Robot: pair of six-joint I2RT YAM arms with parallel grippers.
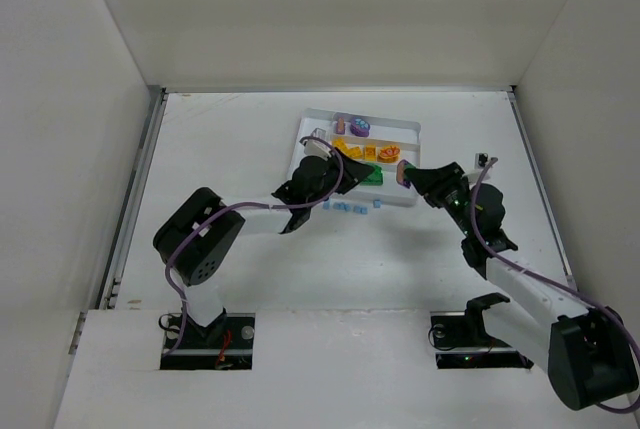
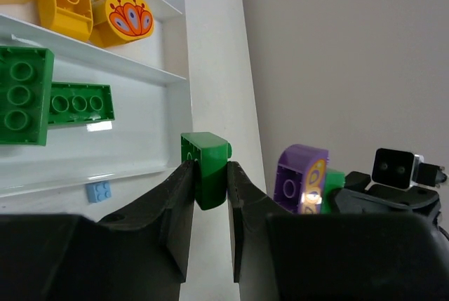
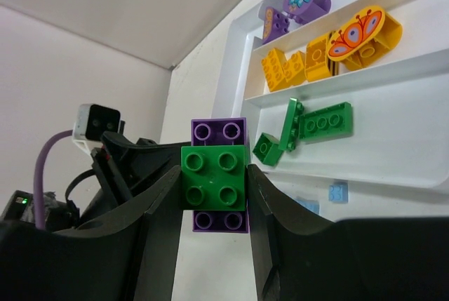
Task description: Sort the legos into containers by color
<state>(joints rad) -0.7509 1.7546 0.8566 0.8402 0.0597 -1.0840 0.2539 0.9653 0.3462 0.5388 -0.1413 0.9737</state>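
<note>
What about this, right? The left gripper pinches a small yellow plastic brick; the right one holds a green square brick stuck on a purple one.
Not quite: the left wrist view shows the left gripper pinching a small green plastic brick, not yellow. The right gripper does hold the green-on-purple brick clump.

The left arm covers the tray's near-left part. At your left wrist, the fingers hide the green brick's lower sides, and the edge cuts a flat green brick. At your right wrist, the clump's green top hides most of its purple brick.
</note>
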